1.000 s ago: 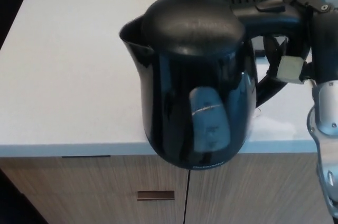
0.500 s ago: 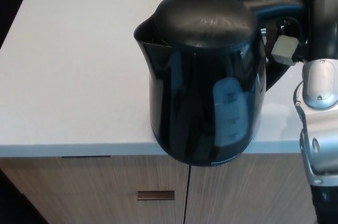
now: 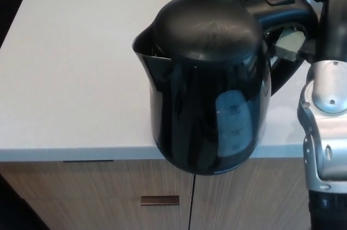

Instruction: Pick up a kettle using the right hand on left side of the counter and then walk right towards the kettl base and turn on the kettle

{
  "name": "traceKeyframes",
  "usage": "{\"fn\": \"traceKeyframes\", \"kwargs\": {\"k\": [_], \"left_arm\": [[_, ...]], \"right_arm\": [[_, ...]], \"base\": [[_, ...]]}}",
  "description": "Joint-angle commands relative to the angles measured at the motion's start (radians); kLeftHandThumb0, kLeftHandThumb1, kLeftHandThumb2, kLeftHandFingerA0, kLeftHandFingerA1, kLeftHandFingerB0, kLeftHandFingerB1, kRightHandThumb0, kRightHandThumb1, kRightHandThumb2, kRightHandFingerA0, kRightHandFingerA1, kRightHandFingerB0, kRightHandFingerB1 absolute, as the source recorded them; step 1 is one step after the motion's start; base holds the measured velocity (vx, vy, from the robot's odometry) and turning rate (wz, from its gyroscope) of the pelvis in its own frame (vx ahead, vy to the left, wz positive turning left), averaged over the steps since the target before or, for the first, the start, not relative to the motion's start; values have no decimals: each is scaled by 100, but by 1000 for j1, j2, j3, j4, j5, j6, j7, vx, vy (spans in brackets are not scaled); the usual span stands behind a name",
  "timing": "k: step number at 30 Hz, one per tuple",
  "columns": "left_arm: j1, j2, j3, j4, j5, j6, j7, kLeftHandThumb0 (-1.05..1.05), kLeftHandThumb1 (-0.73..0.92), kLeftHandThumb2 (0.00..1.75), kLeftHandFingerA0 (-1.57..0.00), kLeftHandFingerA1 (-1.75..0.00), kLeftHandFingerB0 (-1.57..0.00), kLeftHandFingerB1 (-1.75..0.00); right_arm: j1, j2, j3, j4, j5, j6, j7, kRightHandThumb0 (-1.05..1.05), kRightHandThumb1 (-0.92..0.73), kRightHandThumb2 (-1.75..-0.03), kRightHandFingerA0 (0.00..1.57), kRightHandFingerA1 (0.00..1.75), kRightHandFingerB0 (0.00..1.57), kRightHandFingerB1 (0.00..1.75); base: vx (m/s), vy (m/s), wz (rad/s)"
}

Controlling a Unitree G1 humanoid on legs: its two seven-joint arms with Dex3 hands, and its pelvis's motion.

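The white counter (image 3: 70, 78) fills the left and far side. The black kettle (image 3: 209, 83) hangs above its near edge, carried slightly rightward and turned since a second ago, so the lift is done and the walk right begins. The right hand (image 3: 317, 2) stays clamped on the handle (image 3: 284, 10).

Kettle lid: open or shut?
Shut. The lid sits flush on the kettle, held upright by the right hand.
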Motion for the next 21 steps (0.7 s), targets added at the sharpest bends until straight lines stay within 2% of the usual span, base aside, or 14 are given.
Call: {"fn": "traceKeyframes", "kwargs": {"k": [1,2,4,5,6,11,13,15,19,21], "left_arm": [[11,29,3,-15,-9,-79,-2,9,65,93,-91,-85,-90,-83],[11,29,3,-16,-9,-79,-1,9,65,93,-91,-85,-90,-83],[0,28,-2,-14,-3,-69,8,10,65,89,-91,-84,-90,-82],[2,25,-2,-16,-3,-80,5,11,62,96,-92,-86,-90,-84],[3,18,-3,-22,-4,-87,4,16,53,108,-95,-92,-91,-89],[9,13,-2,-16,-7,-91,-4,16,51,109,-95,-92,-91,-90],[9,13,-1,-19,-11,-83,-8,17,52,110,-93,-92,-89,-89],[12,15,-5,-12,-5,-81,-3,14,61,106,-89,-88,-84,-83],[24,15,-5,-14,-5,-84,-6,15,61,108,-88,-89,-84,-84],[30,14,0,-16,-13,-79,-10,12,64,98,-90,-88,-84,-83]], "right_arm": [[43,16,-20,-167,194,68,143,-16,-41,-140,111,175,88,163],[44,15,-20,-171,195,71,144,-16,-41,-140,111,175,88,163],[46,0,-39,-240,248,175,196,-18,-43,-135,107,175,83,161],[49,-9,-43,-265,262,208,213,-17,-43,-136,105,175,79,163],[52,-34,-49,-308,273,267,241,-17,-46,-134,104,175,77,162],[51,-71,-74,-373,296,368,267,-15,-45,-135,103,175,79,161],[44,-73,-89,-381,304,392,268,-14,-45,-137,102,175,78,163],[43,-85,-109,-385,312,414,270,-15,-46,-134,99,175,76,165],[47,-93,-122,-392,320,436,272,-14,-46,-136,99,175,75,164],[39,-90,-137,-385,324,454,262,-15,-46,-137,100,175,76,163]], "base": [[0,0,0],[0,0,0],[0,0,0],[0,0,0],[0,0,0],[0,0,0],[0,0,0],[0,0,0],[0,0,0],[0,0,0]]}}
